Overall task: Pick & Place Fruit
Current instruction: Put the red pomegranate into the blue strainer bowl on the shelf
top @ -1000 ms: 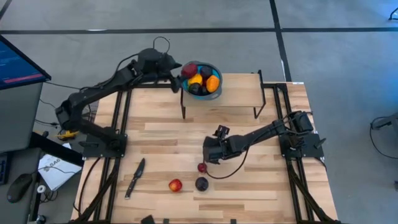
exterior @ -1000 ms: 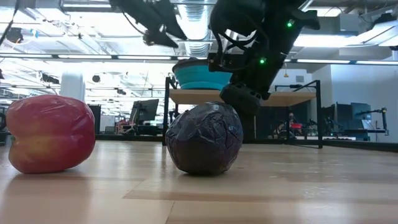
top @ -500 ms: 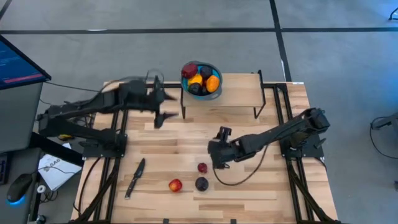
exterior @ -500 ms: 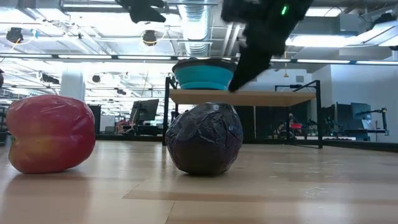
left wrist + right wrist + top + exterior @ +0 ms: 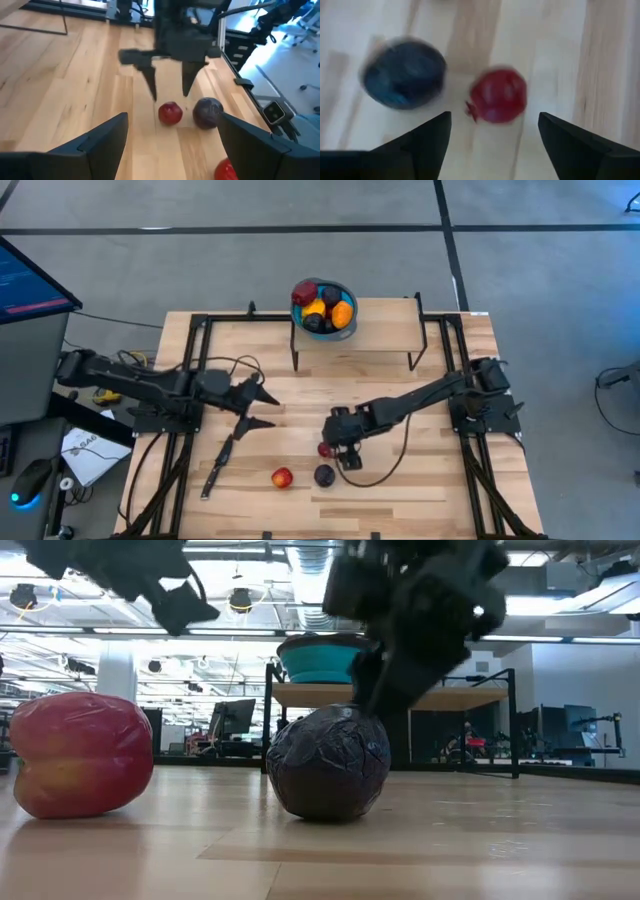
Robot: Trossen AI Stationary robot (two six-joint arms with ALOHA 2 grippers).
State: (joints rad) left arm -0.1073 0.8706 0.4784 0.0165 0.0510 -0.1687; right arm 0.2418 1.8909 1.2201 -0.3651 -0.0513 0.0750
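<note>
A small red fruit (image 5: 324, 451) lies on the table, with a dark purple fruit (image 5: 324, 476) and a red-and-yellow fruit (image 5: 282, 477) nearer the near edge. Several more fruits fill the blue bowl (image 5: 345, 288) on the raised shelf. My right gripper (image 5: 331, 442) hangs open just above the small red fruit (image 5: 499, 95), fingers pointing down on either side of it, touching nothing. The purple fruit (image 5: 402, 74) sits beside it. My left gripper (image 5: 268, 412) is open over the table's left half and faces the red fruit (image 5: 170, 112) and purple fruit (image 5: 208, 111).
A dark knife (image 5: 218, 465) lies near the table's near left corner, close to my left arm. The black-framed wooden shelf (image 5: 380, 330) stands at the far edge. In the low view the red-and-yellow fruit (image 5: 80, 755) and purple fruit (image 5: 328, 762) sit close to the camera.
My left gripper has swung away from the bowl on the shelf, toward the near edge and down, and now hangs well above the table's left half. My right gripper has shifted slightly toward the near edge and come over the small red fruit. The fruits have kept still.
</note>
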